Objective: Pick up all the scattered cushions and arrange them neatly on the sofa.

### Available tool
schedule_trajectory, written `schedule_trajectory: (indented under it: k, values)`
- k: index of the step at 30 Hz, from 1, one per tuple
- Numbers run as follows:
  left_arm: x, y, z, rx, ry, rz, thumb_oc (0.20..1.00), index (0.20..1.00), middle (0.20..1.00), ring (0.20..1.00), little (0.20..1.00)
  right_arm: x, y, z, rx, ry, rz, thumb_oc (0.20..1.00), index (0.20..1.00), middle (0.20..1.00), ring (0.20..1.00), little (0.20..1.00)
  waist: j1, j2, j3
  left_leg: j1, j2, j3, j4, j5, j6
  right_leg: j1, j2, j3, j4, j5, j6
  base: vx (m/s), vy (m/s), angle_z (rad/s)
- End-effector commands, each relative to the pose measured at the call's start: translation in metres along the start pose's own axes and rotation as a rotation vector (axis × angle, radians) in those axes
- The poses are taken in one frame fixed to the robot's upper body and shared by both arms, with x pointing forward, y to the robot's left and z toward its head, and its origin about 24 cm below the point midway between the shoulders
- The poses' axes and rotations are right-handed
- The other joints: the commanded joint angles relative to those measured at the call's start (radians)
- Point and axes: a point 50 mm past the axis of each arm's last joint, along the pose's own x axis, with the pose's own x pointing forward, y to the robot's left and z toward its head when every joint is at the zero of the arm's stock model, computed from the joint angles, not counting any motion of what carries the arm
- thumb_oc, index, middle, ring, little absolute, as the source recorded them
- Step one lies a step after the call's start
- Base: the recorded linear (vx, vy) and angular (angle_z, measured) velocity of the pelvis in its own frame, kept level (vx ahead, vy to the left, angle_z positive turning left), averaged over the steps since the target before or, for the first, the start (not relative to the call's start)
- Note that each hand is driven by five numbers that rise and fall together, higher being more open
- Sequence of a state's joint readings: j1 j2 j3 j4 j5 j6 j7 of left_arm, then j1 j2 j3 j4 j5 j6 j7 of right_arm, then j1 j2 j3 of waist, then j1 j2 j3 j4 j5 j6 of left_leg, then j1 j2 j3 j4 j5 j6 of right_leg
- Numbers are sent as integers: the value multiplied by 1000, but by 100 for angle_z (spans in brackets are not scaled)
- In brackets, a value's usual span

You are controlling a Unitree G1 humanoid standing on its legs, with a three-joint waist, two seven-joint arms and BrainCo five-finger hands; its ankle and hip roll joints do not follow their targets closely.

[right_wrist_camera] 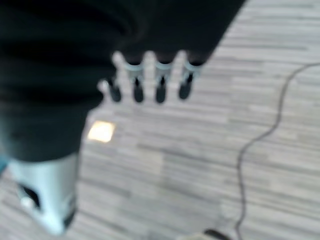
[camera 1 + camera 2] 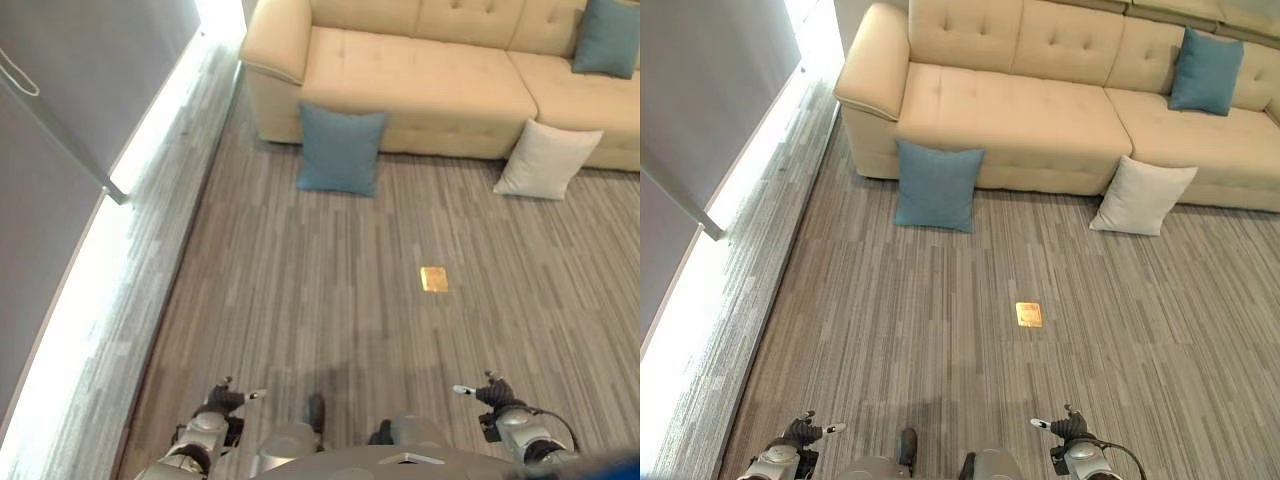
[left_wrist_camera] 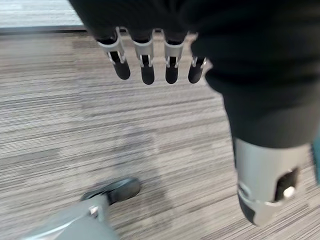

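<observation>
A beige sofa (image 2: 420, 75) stands across the far side of the room. A blue cushion (image 2: 340, 150) leans upright on the floor against the sofa's front near its left arm. A white cushion (image 2: 546, 160) leans tilted on the floor against the sofa front further right. Another blue cushion (image 2: 607, 38) rests on the sofa seat against the backrest at the right. My left hand (image 2: 222, 402) and right hand (image 2: 492, 392) hang low at the near edge, far from the cushions. Both are open and hold nothing; their fingers (image 3: 145, 62) (image 1: 137, 82) are straight over bare floor.
A grey wall (image 2: 80, 110) with a lit strip along its base (image 2: 150, 150) runs down the left side. A small brass floor plate (image 2: 434, 279) lies in the striped grey carpet between me and the sofa.
</observation>
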State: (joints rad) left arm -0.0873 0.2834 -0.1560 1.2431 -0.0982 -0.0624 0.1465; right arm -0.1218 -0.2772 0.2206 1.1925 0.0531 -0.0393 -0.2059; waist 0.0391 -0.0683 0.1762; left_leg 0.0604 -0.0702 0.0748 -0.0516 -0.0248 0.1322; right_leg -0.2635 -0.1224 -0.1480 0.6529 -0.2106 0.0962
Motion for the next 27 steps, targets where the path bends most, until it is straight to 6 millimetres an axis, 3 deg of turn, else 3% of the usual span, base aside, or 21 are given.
schedule_trajectory:
  k: [1, 4, 8, 11, 13, 15, 16, 18, 20, 22, 24, 27]
  values:
    - [-1, 1, -1, -9, -12, 21, 1000, 1000, 1000, 1000, 1000, 3, -15, 7, -53, -30, -42, 1000, 1000, 1000, 1000, 1000, -8, -1, 4, -1, 1, -97, 78, -98, -67, 63, 62, -15, -374, 203, 2, 244, -26, 27]
    - [-1, 0, -1, -7, -16, 19, 1000, 1000, 1000, 1000, 1000, 3, -15, 7, -64, -34, -40, 1000, 1000, 1000, 1000, 1000, -24, -5, 7, 43, -4, -130, 68, -118, -76, 33, 76, -21, -463, 233, 9, 287, -70, 24]
    - [-2, -3, -8, 5, 5, 8, 1000, 1000, 1000, 1000, 1000, 0, -13, -4, -56, -12, -30, 1000, 1000, 1000, 1000, 1000, -35, -19, -28, 76, 7, -143, 95, -150, -106, 91, 102, 5, -523, 220, -19, 251, -108, 51]
    - [-2, -6, -4, -7, -9, -9, 1000, 1000, 1000, 1000, 1000, 0, -13, -6, -49, -4, -31, 1000, 1000, 1000, 1000, 1000, -31, -38, -10, -43, 10, -111, 364, -92, -166, 168, 102, 15, -580, 219, -45, 158, -148, 29]
    - [-1, -6, 2, -26, -26, -7, 1000, 1000, 1000, 1000, 1000, 0, -13, -7, -36, 3, -32, 1000, 1000, 1000, 1000, 1000, -17, -54, 6, -133, 18, -85, 482, -74, -167, 205, 96, 14, -604, 207, -65, 97, -110, 16]
    - [0, -7, 6, -35, -37, -14, 1000, 1000, 1000, 1000, 1000, 0, -14, -9, -28, 13, -35, 1000, 1000, 1000, 1000, 1000, 4, -66, 16, -208, 12, -70, 470, -97, -148, 239, 89, 9, -625, 193, -70, 185, -60, 2]
    - [-1, -7, 2, -19, -23, -16, 1000, 1000, 1000, 1000, 1000, 0, -15, -12, -30, 21, -39, 1000, 1000, 1000, 1000, 1000, 15, -70, 11, -238, 4, -77, 386, -107, -139, 258, 89, 10, -638, 176, -63, 265, 8, 12]
    - [-1, -7, 1, -12, -17, -15, 1000, 1000, 1000, 1000, 1000, 0, -15, -12, -31, 24, -41, 1000, 1000, 1000, 1000, 1000, 19, -68, 12, -249, 5, -79, 343, -87, -141, 273, 93, 11, -643, 165, -62, 177, 36, 6]
    - [-1, -5, -1, -7, -14, -9, 1000, 1000, 1000, 1000, 1000, 0, -18, -13, -39, 27, -50, 1000, 1000, 1000, 1000, 1000, 32, -56, 13, -300, 9, -89, 273, -14, -155, 301, 109, 21, -647, 142, -67, 181, 67, -1]
    - [-1, -3, -4, -5, -6, -5, 1000, 1000, 1000, 1000, 1000, 0, -18, -13, -44, 28, -52, 1000, 1000, 1000, 1000, 1000, 41, -57, 12, -333, 18, -69, 274, 15, -164, 325, 114, 35, -645, 125, -70, 274, 136, -10]
    - [-3, -3, -16, -4, 38, -4, 1000, 1000, 1000, 1000, 1000, -1, -12, -15, -53, 35, -31, 1000, 1000, 1000, 1000, 1000, 47, -53, -22, -259, 10, -62, 222, -6, -142, 336, 94, 41, -593, 116, -46, 437, 306, -64]
    - [-3, -1, -17, -3, 43, 1, 1000, 1000, 1000, 1000, 1000, -1, -10, -14, -60, 31, -25, 1000, 1000, 1000, 1000, 1000, 52, -52, -30, -223, 4, -59, 213, -29, -125, 319, 77, 42, -514, 119, -23, 217, 189, -47]
